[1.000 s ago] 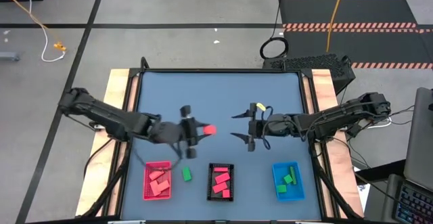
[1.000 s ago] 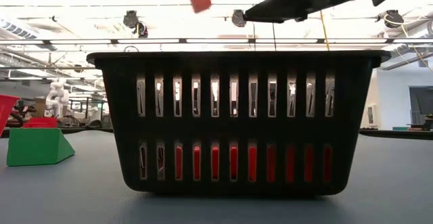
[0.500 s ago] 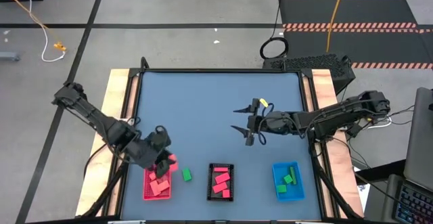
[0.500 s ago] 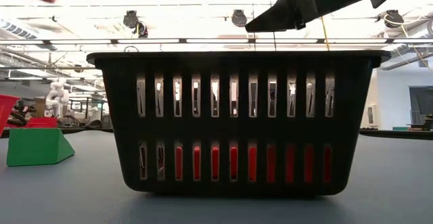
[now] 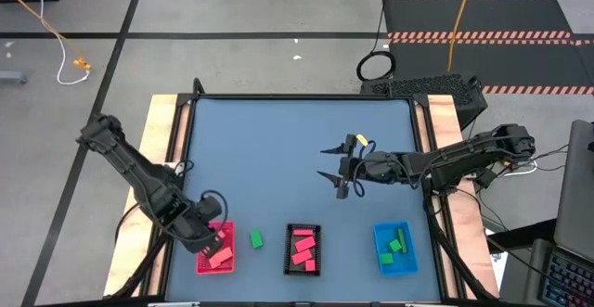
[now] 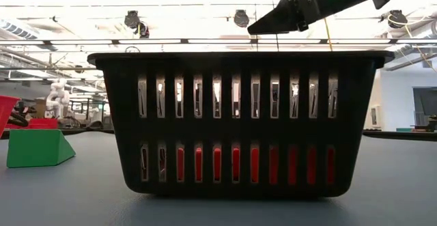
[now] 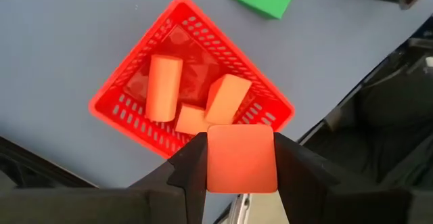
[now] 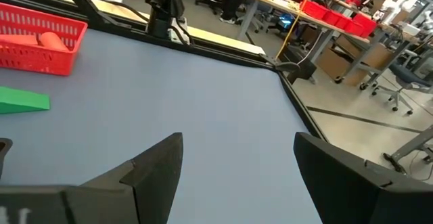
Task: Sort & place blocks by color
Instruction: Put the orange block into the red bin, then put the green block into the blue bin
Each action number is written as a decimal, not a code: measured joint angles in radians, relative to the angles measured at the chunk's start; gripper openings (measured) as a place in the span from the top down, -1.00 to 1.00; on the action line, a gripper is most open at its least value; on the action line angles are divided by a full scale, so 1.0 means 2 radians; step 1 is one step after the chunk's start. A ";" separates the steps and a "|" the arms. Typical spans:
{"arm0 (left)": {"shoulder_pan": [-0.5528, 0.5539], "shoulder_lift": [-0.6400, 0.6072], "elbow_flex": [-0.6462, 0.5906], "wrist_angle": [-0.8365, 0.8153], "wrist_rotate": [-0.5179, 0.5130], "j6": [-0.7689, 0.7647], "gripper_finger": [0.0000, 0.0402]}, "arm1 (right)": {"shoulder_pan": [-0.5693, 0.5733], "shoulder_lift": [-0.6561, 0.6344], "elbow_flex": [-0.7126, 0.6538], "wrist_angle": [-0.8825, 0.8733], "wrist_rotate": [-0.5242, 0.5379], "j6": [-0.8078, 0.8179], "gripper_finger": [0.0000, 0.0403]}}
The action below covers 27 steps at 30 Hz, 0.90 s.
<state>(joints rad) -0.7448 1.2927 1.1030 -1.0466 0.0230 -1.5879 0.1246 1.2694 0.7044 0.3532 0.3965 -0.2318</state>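
My left gripper (image 7: 241, 141) hangs over the red tray (image 7: 128, 112) at the table's near left and is shut on a salmon-pink block (image 7: 241, 160). Three more salmon-pink blocks lie in that tray, among them a cylinder (image 7: 163, 86). A green wedge (image 5: 256, 239) rests flat on the table between the red tray (image 5: 206, 262) and the black tray (image 5: 289, 249). Pink-red blocks (image 5: 303, 247) lie in the black tray and green ones (image 5: 397, 244) in the blue tray (image 5: 380, 261). My right gripper (image 5: 336, 170) is open above the table's middle right and holds nothing. My left gripper pinches the salmon-pink block by two opposite sides (image 7: 211, 163) between its two fingers (image 7: 191, 168). The fingers come from above and point down. The block is lifted clear, over the red tray's edge (image 7: 270, 119).
The three trays stand in a row along the near edge. The far half of the blue-grey tabletop (image 5: 297, 131) is bare. In the low view the black tray (image 6: 239, 123) fills the middle, with the green wedge (image 6: 37, 147) beside it. Wooden side rails (image 5: 158, 140) border the table.
My left gripper has swung from the table's middle toward the near left corner and come down over the red tray, carrying the salmon-pink block all the way. The trays and the green wedge have stayed in place.
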 joint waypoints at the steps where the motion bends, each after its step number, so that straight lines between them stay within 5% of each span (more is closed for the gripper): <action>1: 0.000 0.004 0.000 0.000 0.004 0.004 0.28 | 0.000 0.000 0.000 0.000 0.000 0.002 -0.36; 7: 0.005 0.021 0.000 0.000 0.026 0.024 0.20 | 0.000 0.000 0.000 -0.001 -0.002 0.006 -0.36; 20: 0.038 0.022 0.000 0.003 0.003 0.045 -0.45 | 0.000 0.000 0.000 -0.004 -0.002 0.005 -0.36; 27: 0.103 0.034 0.000 0.085 -0.065 0.212 -0.46 | 0.000 0.000 0.000 -0.004 -0.001 0.002 -0.36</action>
<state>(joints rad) -0.5385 1.3614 1.1030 -0.8766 -0.1071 -1.1635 0.1246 1.2694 0.7044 0.3462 0.3937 -0.2275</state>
